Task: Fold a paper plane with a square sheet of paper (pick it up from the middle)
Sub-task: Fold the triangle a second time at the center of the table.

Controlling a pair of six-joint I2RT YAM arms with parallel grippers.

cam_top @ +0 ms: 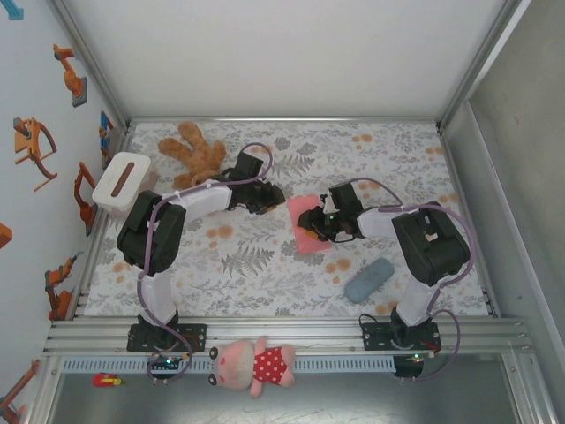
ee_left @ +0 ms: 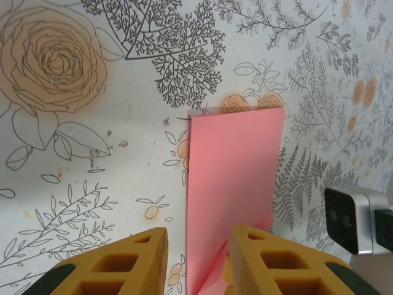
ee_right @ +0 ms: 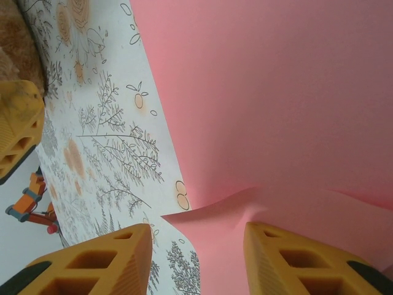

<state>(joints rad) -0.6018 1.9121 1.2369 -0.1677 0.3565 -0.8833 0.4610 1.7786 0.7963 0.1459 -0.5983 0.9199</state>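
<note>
The salmon-pink sheet of paper (cam_top: pixel 305 225) lies mid-table as a folded narrow oblong. In the left wrist view the paper (ee_left: pixel 236 178) runs away from my left gripper (ee_left: pixel 196 261), which is open; the paper's left edge lies between the yellow fingers (ee_left: pixel 126 261) and a raised flap touches the right one. My right gripper (ee_right: pixel 196 252) is open over the paper (ee_right: pixel 276 92), with a lifted, curled corner between its fingers (ee_right: pixel 295 258) and nothing pinched. In the top view the left gripper (cam_top: pixel 265 199) and right gripper (cam_top: pixel 318 225) flank the paper. The paper plane is not made yet.
A brown teddy bear (cam_top: pixel 194 150) lies at the back left beside a white box (cam_top: pixel 122 181). A grey-blue pouch (cam_top: pixel 369 279) rests front right. A pink plush toy (cam_top: pixel 256 364) sits on the rail by the arm bases. Metal frame walls ring the floral mat.
</note>
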